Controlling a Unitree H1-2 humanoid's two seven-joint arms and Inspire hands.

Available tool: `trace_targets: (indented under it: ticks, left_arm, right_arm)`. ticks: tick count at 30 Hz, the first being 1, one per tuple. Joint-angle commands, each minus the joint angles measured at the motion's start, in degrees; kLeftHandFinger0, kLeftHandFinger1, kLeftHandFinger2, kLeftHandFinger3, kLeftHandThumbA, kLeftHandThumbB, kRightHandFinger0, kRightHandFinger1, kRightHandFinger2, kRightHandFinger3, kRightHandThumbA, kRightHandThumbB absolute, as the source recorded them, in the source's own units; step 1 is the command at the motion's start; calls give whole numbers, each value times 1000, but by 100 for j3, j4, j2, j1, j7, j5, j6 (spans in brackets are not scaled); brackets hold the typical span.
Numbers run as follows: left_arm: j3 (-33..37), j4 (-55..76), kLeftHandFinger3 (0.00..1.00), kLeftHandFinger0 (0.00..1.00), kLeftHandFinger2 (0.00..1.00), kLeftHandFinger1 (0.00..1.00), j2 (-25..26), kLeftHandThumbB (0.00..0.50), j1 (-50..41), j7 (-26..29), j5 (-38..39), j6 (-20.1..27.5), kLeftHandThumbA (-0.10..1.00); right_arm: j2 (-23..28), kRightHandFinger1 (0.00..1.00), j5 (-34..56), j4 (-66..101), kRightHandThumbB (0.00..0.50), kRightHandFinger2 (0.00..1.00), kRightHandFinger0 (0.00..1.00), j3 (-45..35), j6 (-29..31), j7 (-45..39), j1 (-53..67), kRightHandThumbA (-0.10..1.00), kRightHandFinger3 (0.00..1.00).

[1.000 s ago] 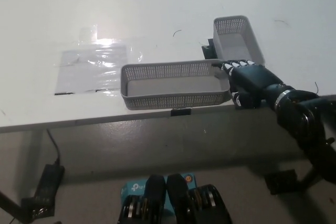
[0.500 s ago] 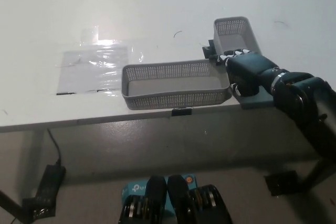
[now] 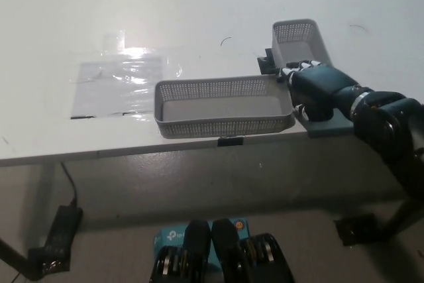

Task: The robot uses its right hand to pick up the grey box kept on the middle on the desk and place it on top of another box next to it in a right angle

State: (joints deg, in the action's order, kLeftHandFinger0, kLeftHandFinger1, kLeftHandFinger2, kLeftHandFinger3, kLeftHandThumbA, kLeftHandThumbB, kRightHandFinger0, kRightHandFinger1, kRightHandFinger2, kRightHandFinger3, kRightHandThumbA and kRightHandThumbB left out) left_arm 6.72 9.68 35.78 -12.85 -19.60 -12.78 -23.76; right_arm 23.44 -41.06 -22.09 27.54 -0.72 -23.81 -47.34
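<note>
My right hand is open at the right end of the near box, which sits at the desk front edge. The far box lies just behind. Advice: once the near box is gripped, lift level before turning it crosswise. Since a second ago, my hand has risen slightly rearward.

The right hand is black and blocky, with pale silver-white tips on its fingers. A bright metal ring circles the wrist. Behind it the black arm is thick, rounded and glossy.
</note>
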Motion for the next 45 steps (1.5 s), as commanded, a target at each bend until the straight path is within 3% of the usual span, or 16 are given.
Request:
trace_targets:
  ticks: [1, 5, 10, 13, 20, 22, 23, 26, 27, 28, 32, 35, 39, 41, 42, 45]
  left_arm:
    - [-36, -4, 0, 0, 4, 20, 120, 325, -43, -21, -42, 186, 1000]
    - [-69, 12, 0, 11, 2, 20, 110, 326, -24, -40, 1, 116, 1000]
    - [-75, 114, 19, 11, 54, 53, 76, 277, -83, 1, -43, 35, 979]
    - [-64, 46, 14, 15, 41, 54, 89, 303, -65, -23, -34, 53, 1000]
    - [-101, 96, 3, 8, 25, 52, 77, 289, -94, -2, -19, 23, 989]
    - [-136, 85, 27, 0, 51, 62, 61, 315, -118, 16, 28, 129, 989]
    - [-87, 74, 29, 0, 50, 68, 90, 354, -88, 3, -56, 43, 1000]
    - [-145, 57, 3, 0, 41, 60, 73, 342, -68, -9, 37, 93, 1000]
    - [-149, 81, 1, 45, 41, 69, 62, 279, -73, 6, 25, 69, 982]
    - [-169, 63, 0, 33, 14, 50, 59, 278, -41, -24, 80, 72, 971]
    - [-138, 54, 33, 45, 71, 86, 75, 334, -13, 2, 1, 113, 1000]
    - [-191, 74, 27, 0, 65, 71, 33, 328, -28, 17, 64, 91, 971]
    - [-186, 163, 42, 14, 88, 93, 39, 342, -51, 21, 15, -3, 984]
    - [-238, 154, 37, 21, 85, 93, 57, 331, 3, 19, 57, 23, 972]
    - [-220, 154, 84, 28, 96, 96, 74, 288, 6, 13, 29, 21, 970]
    - [-170, 141, 63, 8, 82, 88, 123, 285, 21, -17, -34, 45, 987]
  right_arm:
    - [281, 1000, 338, 624, 381, 1000, 1000, -347, -184, -404, -263, 298, 1000]
    - [305, 1000, 492, 874, 366, 1000, 1000, -516, -282, -636, -338, 241, 1000]
    - [468, 1000, 393, 1062, 373, 1000, 1000, -617, -323, -739, -382, 268, 1000]
    - [511, 1000, 404, 1018, 388, 1000, 1000, -681, -280, -651, -333, 223, 1000]
    - [426, 1000, 368, 780, 401, 1000, 1000, -616, -439, -733, -204, 227, 1000]
    - [363, 1000, 280, 616, 405, 1000, 1000, -516, -475, -753, -196, 271, 1000]
    - [346, 1000, 266, 563, 404, 1000, 1000, -493, -502, -768, -203, 279, 1000]
    - [339, 1000, 279, 449, 415, 1000, 1000, -486, -421, -660, -218, 284, 1000]
    - [298, 1000, 232, 224, 412, 1000, 1000, -445, -339, -514, -216, 250, 1000]
    - [278, 1000, 204, 137, 415, 1000, 1000, -434, -323, -439, -208, 234, 1000]
    - [196, 1000, 133, -43, 414, 1000, 1000, -382, -371, -412, -249, 231, 1000]
    - [136, 1000, 20, -285, 397, 1000, 1000, -281, -327, -347, -305, 261, 1000]
    - [116, 1000, -220, -764, 398, 1000, 1000, -110, -188, -67, -399, 264, 1000]
    - [103, 1000, -306, -1019, 397, 1000, 1000, 4, -120, 28, -531, 270, 1000]
    - [100, 1000, -368, -1135, 410, 1000, 1000, 73, -103, 70, -553, 258, 1000]
    - [94, 1000, -631, -1541, 380, 1000, 1000, 409, -83, 164, -646, 282, 1000]
